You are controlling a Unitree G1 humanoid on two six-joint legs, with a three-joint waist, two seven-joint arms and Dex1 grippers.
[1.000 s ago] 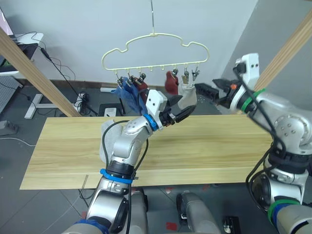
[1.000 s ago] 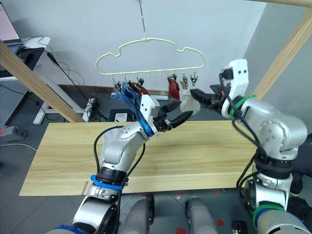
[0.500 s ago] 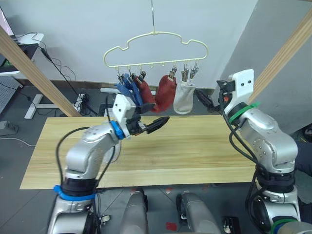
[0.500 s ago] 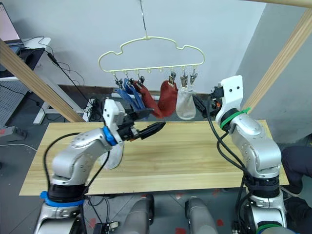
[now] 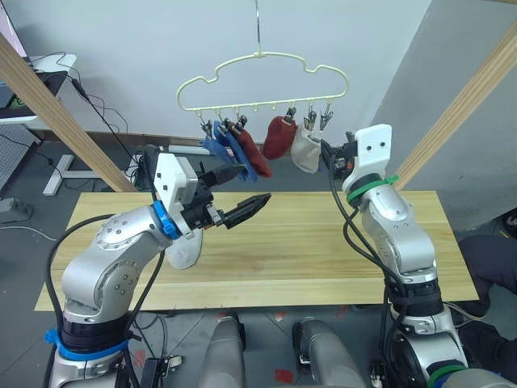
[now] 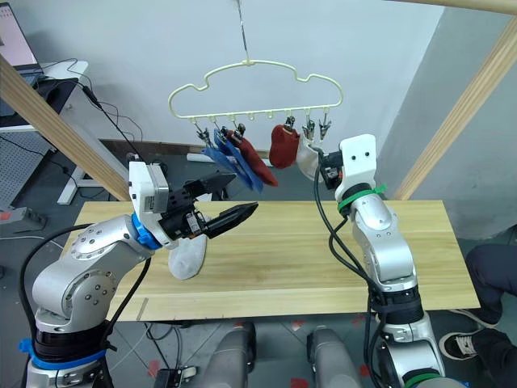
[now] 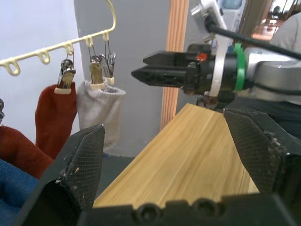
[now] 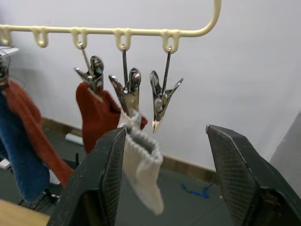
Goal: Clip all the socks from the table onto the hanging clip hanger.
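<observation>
While the left gripper (image 6: 220, 202) hovers spread wide and empty above the table (image 6: 307, 259), the right gripper (image 5: 329, 153), also open with nothing between its fingers, sits just beside the grey sock (image 5: 303, 151) clipped on the hanger (image 5: 262, 77). Two blue and two red socks hang left of it (one clip past it is free). Another grey sock (image 6: 188, 257) lies on the table below the left gripper.

Five socks hang on the clip hanger (image 6: 257, 89) — one grey sock (image 6: 187, 257) on the table (image 6: 307, 250)
</observation>
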